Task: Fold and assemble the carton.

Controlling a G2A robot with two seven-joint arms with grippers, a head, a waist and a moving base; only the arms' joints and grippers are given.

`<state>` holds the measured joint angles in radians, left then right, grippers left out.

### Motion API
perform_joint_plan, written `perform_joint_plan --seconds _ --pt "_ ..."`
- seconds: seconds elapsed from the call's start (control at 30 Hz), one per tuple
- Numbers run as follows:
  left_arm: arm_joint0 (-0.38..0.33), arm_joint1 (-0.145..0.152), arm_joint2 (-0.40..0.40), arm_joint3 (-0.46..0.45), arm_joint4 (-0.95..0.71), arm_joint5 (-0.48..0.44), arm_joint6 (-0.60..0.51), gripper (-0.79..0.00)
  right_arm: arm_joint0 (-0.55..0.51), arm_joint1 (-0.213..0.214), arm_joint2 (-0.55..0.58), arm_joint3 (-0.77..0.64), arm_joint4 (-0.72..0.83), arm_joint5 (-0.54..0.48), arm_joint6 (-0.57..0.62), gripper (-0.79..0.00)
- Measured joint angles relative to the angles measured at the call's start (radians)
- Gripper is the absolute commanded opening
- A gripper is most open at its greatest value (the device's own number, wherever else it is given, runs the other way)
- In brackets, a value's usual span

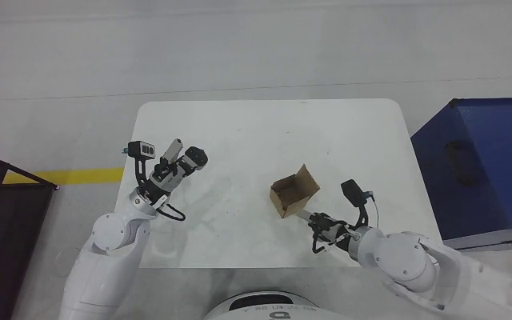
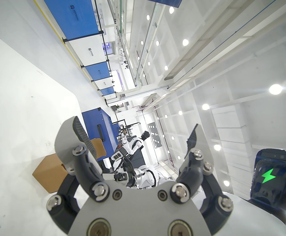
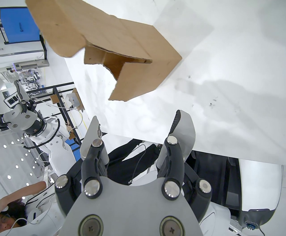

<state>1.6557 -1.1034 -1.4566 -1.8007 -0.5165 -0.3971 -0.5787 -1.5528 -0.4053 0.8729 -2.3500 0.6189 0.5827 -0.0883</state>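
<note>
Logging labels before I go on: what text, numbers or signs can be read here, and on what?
Carton: no print.
Dark screen: green lightning-bolt sign, no words.
Blue panels: white print, too small to read.

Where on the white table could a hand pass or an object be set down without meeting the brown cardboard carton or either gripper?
Free: the far strip of the white table, beyond the brown cardboard carton and the left gripper; also the gap between those two. Crowded: the near side, where the open right gripper sits close to the carton.
</note>
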Motion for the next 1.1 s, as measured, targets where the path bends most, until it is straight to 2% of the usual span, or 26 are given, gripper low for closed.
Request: perform_joint_plan --seconds 0.1,0.17,0.27,0.4,0.5,0.67,0.73,0.8,0.9,1.1 --pt "0.0 0.0 0.0 0.0 0.0 0.0 0.0 0.0 -0.054 0.016 0.039 0.0 -0.006 -0.042 -0.017 -0.302" --pt "0.0 0.0 0.0 0.0 0.0 0.0 0.0 0.0 -0.084 0.023 0.065 0.0 0.002 -0.056 -0.038 -0.317" --pt "0.0 0.0 0.0 0.0 0.0 0.0 0.0 0.0 -0.113 0.028 0.096 0.0 0.016 -0.074 -0.052 -0.388" --pt "0.0 0.0 0.0 0.0 0.0 0.0 0.0 0.0 -0.13 0.027 0.123 0.0 0.023 -0.088 -0.047 -0.394" --pt "0.0 0.0 0.0 0.0 0.0 0.0 0.0 0.0 -0.131 0.021 0.131 0.0 0.02 -0.081 -0.04 -0.299" --pt "0.0 0.0 0.0 0.0 0.0 0.0 0.0 0.0 -0.111 0.002 0.124 0.015 0.007 -0.06 -0.015 -0.314" --pt "0.0 0.0 0.0 0.0 0.0 0.0 0.0 0.0 -0.097 -0.009 0.108 0.025 -0.002 -0.052 0.004 -0.274" --pt "0.0 0.0 0.0 0.0 0.0 0.0 0.0 0.0 -0.081 -0.021 0.09 0.034 -0.011 -0.049 0.02 0.0" --pt "0.0 0.0 0.0 0.0 0.0 0.0 0.0 0.0 -0.061 -0.038 0.071 0.037 -0.011 -0.081 0.03 0.0" --pt "0.0 0.0 0.0 0.0 0.0 0.0 0.0 0.0 -0.061 -0.038 0.072 0.037 -0.01 -0.078 0.03 0.0"
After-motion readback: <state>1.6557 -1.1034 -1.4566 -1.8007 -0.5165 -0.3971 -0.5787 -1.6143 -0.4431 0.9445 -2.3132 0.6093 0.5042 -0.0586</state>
